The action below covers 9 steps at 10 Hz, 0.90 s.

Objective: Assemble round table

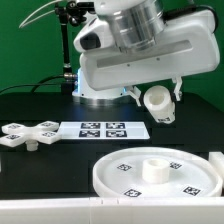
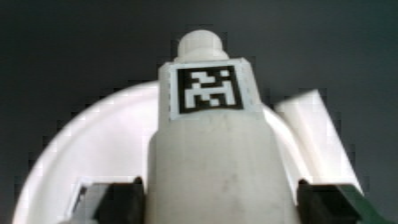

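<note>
My gripper (image 1: 155, 93) is shut on the short thick white leg (image 1: 157, 103) and holds it in the air, above and behind the large rimmed round disc (image 1: 152, 172). The disc lies flat at the front right of the table with a raised hub in its middle and tags on its face. In the wrist view the leg (image 2: 214, 120) stands between my black fingers (image 2: 114, 203), tag facing the camera, with the disc (image 2: 89, 135) behind it. The cross-shaped base piece (image 1: 30, 135) lies on the table on the exterior view's left.
The marker board (image 1: 102, 128) lies flat on the black table between the base piece and the leg. The arm's white base (image 1: 95, 90) and a black stand (image 1: 68, 45) are behind it. A white corner (image 1: 216, 162) shows at the right edge.
</note>
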### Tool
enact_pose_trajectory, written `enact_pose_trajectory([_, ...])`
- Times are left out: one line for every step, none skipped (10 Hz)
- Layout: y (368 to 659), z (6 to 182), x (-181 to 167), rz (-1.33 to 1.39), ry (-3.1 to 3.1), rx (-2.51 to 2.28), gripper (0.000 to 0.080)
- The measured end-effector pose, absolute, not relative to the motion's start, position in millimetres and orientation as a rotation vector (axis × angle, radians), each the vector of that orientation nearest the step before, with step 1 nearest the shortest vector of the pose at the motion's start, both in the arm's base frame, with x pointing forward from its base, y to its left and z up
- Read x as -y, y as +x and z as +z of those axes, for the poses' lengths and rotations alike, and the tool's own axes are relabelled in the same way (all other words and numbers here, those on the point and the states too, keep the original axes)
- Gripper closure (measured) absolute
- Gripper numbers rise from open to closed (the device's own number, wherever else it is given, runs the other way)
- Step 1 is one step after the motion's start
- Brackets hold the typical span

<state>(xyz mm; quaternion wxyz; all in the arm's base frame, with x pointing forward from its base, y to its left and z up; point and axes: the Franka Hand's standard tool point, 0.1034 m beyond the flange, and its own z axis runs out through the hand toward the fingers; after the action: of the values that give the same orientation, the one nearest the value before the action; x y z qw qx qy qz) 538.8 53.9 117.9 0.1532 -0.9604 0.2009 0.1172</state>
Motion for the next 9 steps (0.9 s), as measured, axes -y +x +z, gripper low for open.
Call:
enact_pose_trajectory([541.2, 118.4, -52.3, 0.227, -2.791, -0.561, 0.0389])
enact_pose_trajectory([548.8, 121.7, -45.5, 0.094, -2.855, -0.461, 0.0389])
enact_pose_trajectory([553.7, 125.8, -40.3, 0.007, -2.886, -0.392, 0.0389])
enact_pose_trajectory([560.1, 130.0, -38.3, -0.124, -2.913, -0.375, 0.0389])
enact_pose_trajectory([562.6, 131.1, -38.1, -0.225, -2.922, -0.375, 0.0389])
enact_pose_trajectory([563.9, 129.6, -36.9, -0.306, -2.926, -0.384, 0.0389])
enact_pose_trajectory([566.4, 130.6, -35.2, -0.442, -2.930, -0.386, 0.0389])
enact_pose_trajectory([564.8, 129.4, -34.8, -0.536, -2.931, -0.384, 0.0389])
enact_pose_trajectory([565.2, 129.2, -34.0, -0.611, -2.929, -0.383, 0.0389])
